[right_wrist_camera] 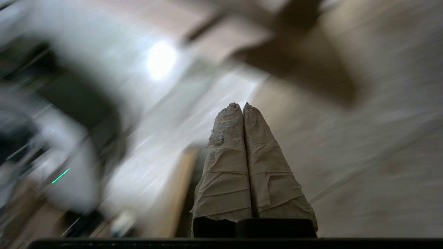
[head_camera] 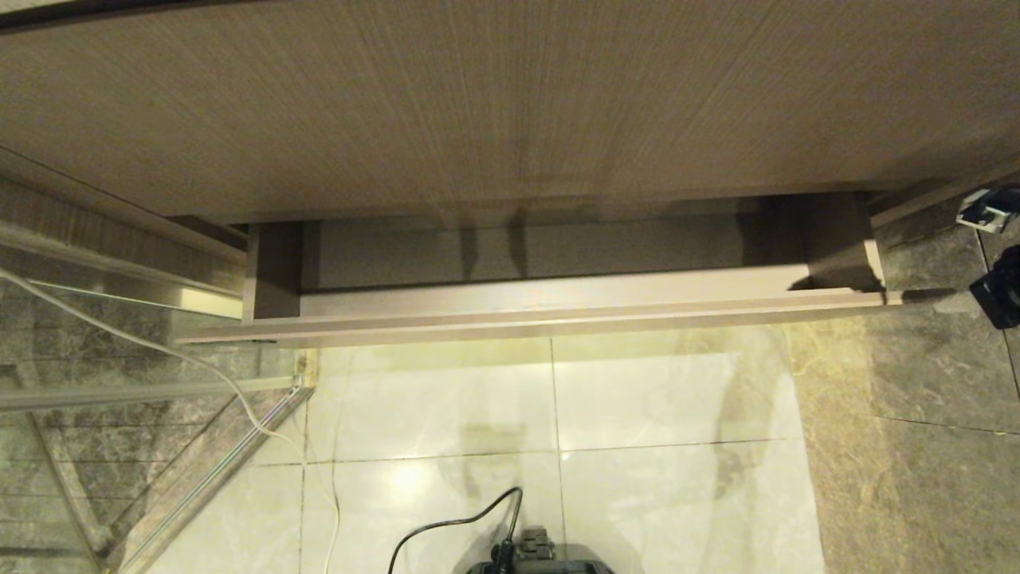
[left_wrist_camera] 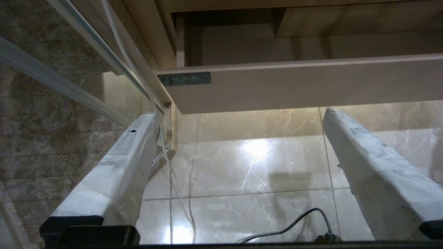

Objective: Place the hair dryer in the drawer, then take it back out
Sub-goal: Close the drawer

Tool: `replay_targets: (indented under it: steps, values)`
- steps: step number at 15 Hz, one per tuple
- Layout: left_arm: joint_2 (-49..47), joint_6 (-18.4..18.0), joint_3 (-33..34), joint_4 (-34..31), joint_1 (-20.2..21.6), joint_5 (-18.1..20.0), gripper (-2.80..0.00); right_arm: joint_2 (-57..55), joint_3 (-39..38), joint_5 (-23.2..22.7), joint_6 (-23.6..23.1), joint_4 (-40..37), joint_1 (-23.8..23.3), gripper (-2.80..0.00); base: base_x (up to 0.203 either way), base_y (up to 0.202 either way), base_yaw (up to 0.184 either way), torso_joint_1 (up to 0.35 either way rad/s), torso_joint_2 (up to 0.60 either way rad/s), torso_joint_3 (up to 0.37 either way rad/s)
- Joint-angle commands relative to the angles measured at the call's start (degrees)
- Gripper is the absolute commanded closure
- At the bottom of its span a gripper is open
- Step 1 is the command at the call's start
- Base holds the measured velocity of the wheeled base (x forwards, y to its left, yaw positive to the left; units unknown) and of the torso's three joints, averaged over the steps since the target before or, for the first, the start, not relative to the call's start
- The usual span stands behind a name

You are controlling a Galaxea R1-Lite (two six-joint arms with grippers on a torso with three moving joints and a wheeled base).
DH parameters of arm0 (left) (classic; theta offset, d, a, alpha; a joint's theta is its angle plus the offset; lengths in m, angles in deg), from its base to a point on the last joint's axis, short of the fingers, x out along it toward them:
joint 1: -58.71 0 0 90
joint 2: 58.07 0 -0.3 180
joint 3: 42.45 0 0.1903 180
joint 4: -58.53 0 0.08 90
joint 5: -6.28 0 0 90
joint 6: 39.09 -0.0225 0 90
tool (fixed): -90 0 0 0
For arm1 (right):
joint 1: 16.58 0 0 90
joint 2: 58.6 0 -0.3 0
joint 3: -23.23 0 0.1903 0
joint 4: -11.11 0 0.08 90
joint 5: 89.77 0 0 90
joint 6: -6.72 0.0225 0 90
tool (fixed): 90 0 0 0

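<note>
The drawer [head_camera: 558, 307] is pulled partly open under the wood-grain counter; the part of its inside that shows holds nothing. The left wrist view shows the drawer's flat front [left_wrist_camera: 294, 86] and the boxed cut-out [left_wrist_camera: 346, 20] at its back. The hair dryer is in none of the views. My left gripper [left_wrist_camera: 239, 114] is open, its padded fingers [left_wrist_camera: 363, 162] wide apart over the floor tiles just below the drawer front. My right gripper [right_wrist_camera: 242, 105] is shut with nothing between its wrapped fingers, and its surroundings are blurred. Dark parts of the right arm [head_camera: 1000, 291] show at the far right.
The wood-grain counter [head_camera: 510, 104] overhangs the drawer. A glass partition [head_camera: 119, 383] with a metal frame stands at the left, and a white cable [head_camera: 239, 399] runs down it. A black cable [head_camera: 446, 526] lies on the pale tiles by my base [head_camera: 534, 554].
</note>
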Motion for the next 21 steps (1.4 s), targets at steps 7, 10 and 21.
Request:
replay_targets:
  steps: [7, 10, 21]
  values:
    - [0.02, -0.02, 2.29, 0.15, 0.02, 0.0, -2.8, -5.77, -1.87, 1.93, -1.79, -6.66, -0.11, 0.0, 0.0, 0.0, 0.0, 0.0, 0.0, 0.0]
    - [0.02, 0.06, 2.29, 0.08, 0.02, 0.0, -2.8, -9.79, -1.04, 4.64, -3.75, -5.96, -0.16, 0.0, 0.0, 0.0, 0.0, 0.0, 0.0, 0.0]
    - [0.02, -0.02, 2.29, 0.08, 0.02, 0.0, -2.8, -10.43, 0.1, 7.85, -1.54, -2.53, -0.13, 0.0, 0.0, 0.0, 0.0, 0.0, 0.0, 0.0]
